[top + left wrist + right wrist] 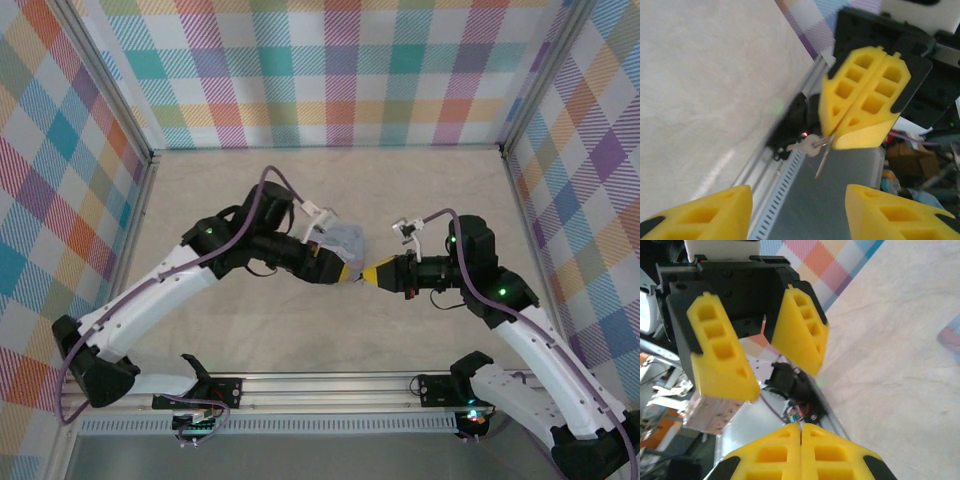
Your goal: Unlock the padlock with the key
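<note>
Beige table (420, 190) is taking up the floor of the cell, with plaid walls standing round three sides. At the near edge both arm bases are sitting on the aluminium rail (330, 385). The arms are reaching inward and meeting tip to tip over mid-table.

There the right gripper (834, 139) is pinching the key (807, 145). Its fingers are pressed together, and the key is sticking out sideways at the tip, gripped at or near its ring. A second blade is dangling loose below. The key is hanging in the air between the two grippers, off the table.

Facing it head-on, the left gripper (781, 377) is standing with fingers (720, 355) spread and nothing between them. It is close to the right tip but apart from the key.

Just beyond the left wrist a grey-blue object (340, 240) is lying on the table. It's too blurred to identify, so I'm not calling it the padlock, and I cannot tell where the padlock is.

My read: we're sitting at key staging, not insertion, since the key is secured and no lock is engaged yet. The next move is calling for:
- the left arm taking the key from the right arm
- the blade lining up straight on the padlock's keyway
- then a push and a twist

The risks I'm seeing are the key swivelling in a ring-end pinch and the dangling blade fouling the keyway.
</note>
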You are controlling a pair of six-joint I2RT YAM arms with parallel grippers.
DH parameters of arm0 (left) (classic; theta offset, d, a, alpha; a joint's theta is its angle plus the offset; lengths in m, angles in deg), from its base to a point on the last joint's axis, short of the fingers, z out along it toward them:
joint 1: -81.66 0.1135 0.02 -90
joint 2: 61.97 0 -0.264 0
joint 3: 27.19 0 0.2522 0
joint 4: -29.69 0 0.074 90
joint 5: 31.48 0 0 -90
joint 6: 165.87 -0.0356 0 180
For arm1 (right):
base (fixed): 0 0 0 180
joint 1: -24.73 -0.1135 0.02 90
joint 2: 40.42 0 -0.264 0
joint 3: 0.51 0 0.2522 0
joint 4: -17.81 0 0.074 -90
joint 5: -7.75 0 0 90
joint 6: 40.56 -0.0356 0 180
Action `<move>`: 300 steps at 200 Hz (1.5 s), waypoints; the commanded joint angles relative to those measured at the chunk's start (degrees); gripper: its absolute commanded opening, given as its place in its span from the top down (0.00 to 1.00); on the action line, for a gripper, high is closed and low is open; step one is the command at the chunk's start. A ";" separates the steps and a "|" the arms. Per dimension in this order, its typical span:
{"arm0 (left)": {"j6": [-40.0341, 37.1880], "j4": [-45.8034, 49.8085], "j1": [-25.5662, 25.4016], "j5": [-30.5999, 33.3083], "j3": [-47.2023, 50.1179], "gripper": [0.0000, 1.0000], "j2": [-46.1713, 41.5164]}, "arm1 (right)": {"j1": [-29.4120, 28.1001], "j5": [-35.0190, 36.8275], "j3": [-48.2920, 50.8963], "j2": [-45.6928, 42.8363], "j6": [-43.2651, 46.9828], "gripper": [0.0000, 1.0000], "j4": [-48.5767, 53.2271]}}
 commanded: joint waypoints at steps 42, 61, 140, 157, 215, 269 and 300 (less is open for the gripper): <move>17.28 -11.51 5.82 12.94 9.70 0.29 -8.22 | -0.69 28.98 -6.08 0.06 11.37 1.00 4.25; 20.20 -12.27 6.44 14.97 9.85 0.28 -7.83 | -2.07 38.53 -8.62 2.34 16.76 1.00 3.07; 33.15 -17.31 11.39 15.43 10.00 0.20 -6.68 | -8.01 50.09 -9.95 6.35 44.04 1.00 -18.06; 37.30 -20.69 11.99 13.24 9.63 0.20 -5.96 | -10.94 50.09 -8.40 5.94 50.23 1.00 -21.99; 49.95 -31.92 11.61 9.30 8.54 0.21 -4.89 | -22.78 58.07 -4.93 6.68 61.74 1.00 -29.07; 54.99 -35.21 8.32 6.60 7.40 0.36 -2.45 | -28.76 62.34 -2.85 8.65 65.57 1.00 -33.36; 55.46 -35.13 7.25 5.67 6.69 0.44 -1.44 | -30.17 63.86 -2.37 10.00 67.76 1.00 -34.81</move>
